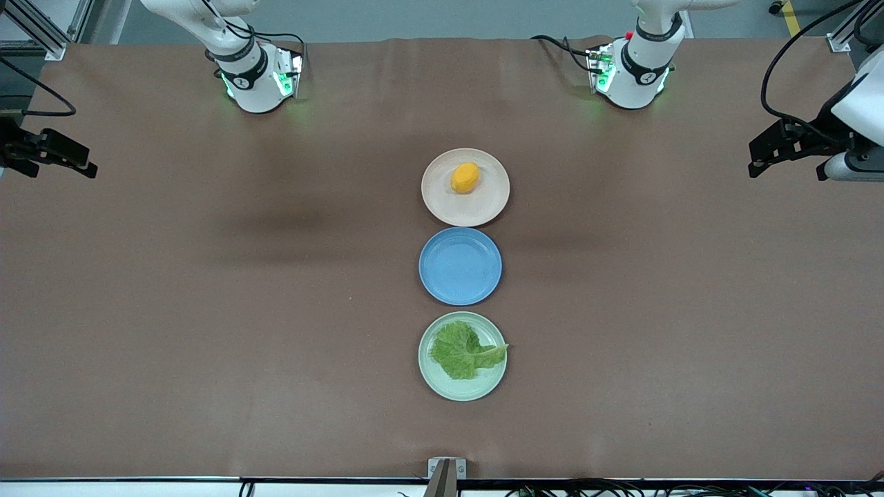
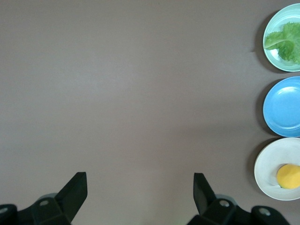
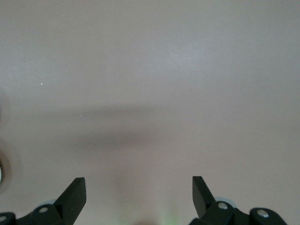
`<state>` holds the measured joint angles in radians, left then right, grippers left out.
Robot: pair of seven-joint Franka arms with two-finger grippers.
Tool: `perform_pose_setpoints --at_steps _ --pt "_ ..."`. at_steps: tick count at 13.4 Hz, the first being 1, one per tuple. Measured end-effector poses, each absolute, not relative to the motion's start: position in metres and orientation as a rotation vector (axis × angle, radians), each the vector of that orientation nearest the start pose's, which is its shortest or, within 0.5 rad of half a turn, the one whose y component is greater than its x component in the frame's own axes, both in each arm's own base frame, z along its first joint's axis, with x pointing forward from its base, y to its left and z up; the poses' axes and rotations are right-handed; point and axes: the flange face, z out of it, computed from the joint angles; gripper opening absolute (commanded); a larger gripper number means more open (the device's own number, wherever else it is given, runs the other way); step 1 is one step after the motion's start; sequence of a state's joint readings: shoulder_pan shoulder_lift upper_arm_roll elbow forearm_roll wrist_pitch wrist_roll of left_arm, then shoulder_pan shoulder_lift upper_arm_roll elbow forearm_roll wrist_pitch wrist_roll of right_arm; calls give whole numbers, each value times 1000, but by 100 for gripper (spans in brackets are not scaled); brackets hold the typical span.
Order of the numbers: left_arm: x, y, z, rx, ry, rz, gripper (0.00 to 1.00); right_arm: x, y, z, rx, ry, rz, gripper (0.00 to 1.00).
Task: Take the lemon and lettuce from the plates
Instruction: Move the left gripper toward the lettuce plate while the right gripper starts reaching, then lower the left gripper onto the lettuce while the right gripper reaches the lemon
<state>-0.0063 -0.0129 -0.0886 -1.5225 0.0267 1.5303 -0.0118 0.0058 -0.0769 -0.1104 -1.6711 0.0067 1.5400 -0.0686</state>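
The lemon [image 1: 465, 178] lies on the beige-pink plate [image 1: 442, 207], the plate farthest from the front camera. The lettuce [image 1: 463, 352] lies on the mint green plate [image 1: 476, 390], the nearest one. The left wrist view also shows the lemon [image 2: 288, 176] on its plate [image 2: 269, 164] and the lettuce [image 2: 288, 40] on its plate [image 2: 281, 60]. My left gripper [image 1: 760, 162] [image 2: 139, 185] is open and empty, over bare table at the left arm's end. My right gripper [image 1: 86, 168] [image 3: 139, 187] is open and empty, over bare table at the right arm's end.
An empty blue plate [image 1: 460, 266] sits between the two task plates, and it also shows in the left wrist view [image 2: 286, 105]. The three plates form a line down the middle of the brown table [image 1: 207, 310]. A small metal bracket [image 1: 446, 468] sits at the table's near edge.
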Motion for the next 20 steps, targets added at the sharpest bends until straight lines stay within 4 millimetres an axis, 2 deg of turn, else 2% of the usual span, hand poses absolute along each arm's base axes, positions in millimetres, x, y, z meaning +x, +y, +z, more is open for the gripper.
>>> perform_pose_setpoints --at_steps 6,9,11,13,15,17,19,20 --pt "552 -53 641 -3113 139 -17 100 525 -57 617 -3122 55 60 100" --pt "585 -70 609 -3120 184 -51 100 525 -57 619 -3122 55 50 100" --pt "612 -98 571 -3126 252 -78 100 527 -57 617 -3123 56 48 100" --pt "635 -140 527 -3131 341 -118 100 539 -57 606 -3126 58 62 100" --pt "652 -185 487 -3137 427 -202 100 557 -58 577 -3127 60 131 100" --pt "669 -219 454 -3142 491 -328 100 575 -58 541 -3126 51 214 100" --pt "685 -252 426 -3146 548 -468 100 583 -42 518 -3119 67 288 100" --pt "688 -273 411 -3147 586 -528 100 583 -18 512 -3116 135 313 100"
